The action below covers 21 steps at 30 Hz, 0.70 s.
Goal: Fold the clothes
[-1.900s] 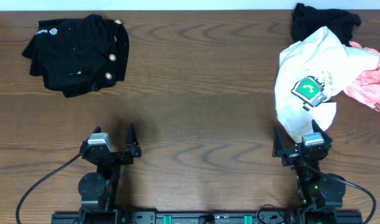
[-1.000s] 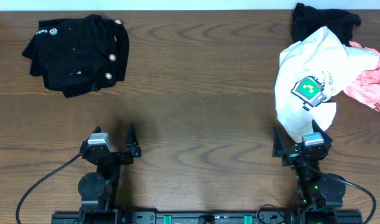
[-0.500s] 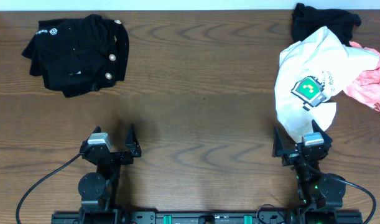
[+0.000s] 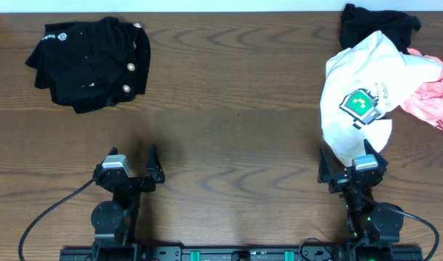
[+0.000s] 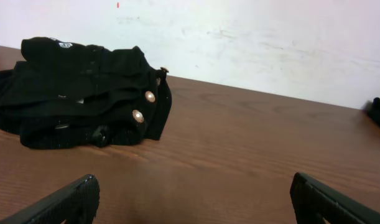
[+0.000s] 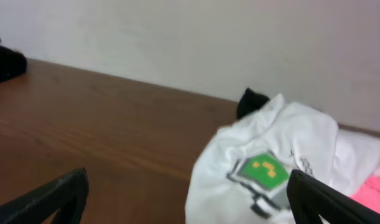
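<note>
Crumpled white T-shirt w/ green-black blocky print (image 4: pixel 362 80) was found far R on brown wooden table (image 4: pixel 236 109), hem just beside right gripper (image 4: pixel 352 168), not betw. fingers. Black gold-buttoned garment (image 4: pixel 90 61) was seen well ahead of left gripper (image 4: pixel 127 167). Both grippers' fingers were spread wide, nothing held.

A white T-shirt (image 4: pixel 366 83) is lying crumpled on the desk (image 4: pixel 236 109) at right, overlapping a black piece (image 4: pixel 377 25) and a pink piece (image 4: pixel 433 101); a gold-buttoned black garment (image 4: pixel 90 64) is lying far left; the left gripper (image 4: pixel 127 169) and right gripper (image 4: pixel 352 167) are sitting with jaws spread
</note>
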### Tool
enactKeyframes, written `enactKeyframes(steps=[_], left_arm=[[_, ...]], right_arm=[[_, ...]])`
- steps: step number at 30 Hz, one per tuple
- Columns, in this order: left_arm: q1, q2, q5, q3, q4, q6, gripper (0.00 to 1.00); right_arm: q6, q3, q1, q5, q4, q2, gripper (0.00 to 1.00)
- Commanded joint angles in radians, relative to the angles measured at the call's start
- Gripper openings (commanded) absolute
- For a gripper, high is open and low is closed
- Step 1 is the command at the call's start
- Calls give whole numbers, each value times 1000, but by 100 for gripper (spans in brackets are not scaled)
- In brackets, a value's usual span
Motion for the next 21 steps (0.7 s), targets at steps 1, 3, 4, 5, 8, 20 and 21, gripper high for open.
enactKeyframes(steps=[1,3,4,5,8,20,21], left_arm=[[5,-7,15,-24,4,-9,98],[5,-7,60,-24,49,-9,98],[5,-7,93,-24,73,-9,98],[5,-7,128,-24,97,-9,98],[5,-4,229,-10,183,-36,98],[5,495,339,422,79,-69,98],[5,562,364,487,35,-69,98]], right_arm=[[38,-2,-9,-144,64,-6,99],[38,-2,-9,-214,111,-6,99],[39,-2,-9,-217,122,-6,99],[43,-2,-9,-217,129,-6,99],[156,15,-9,-216,142,-3,99],[198,489,-9,-211,-60,481,99],[198,542,-9,-212,-92,544,99]])
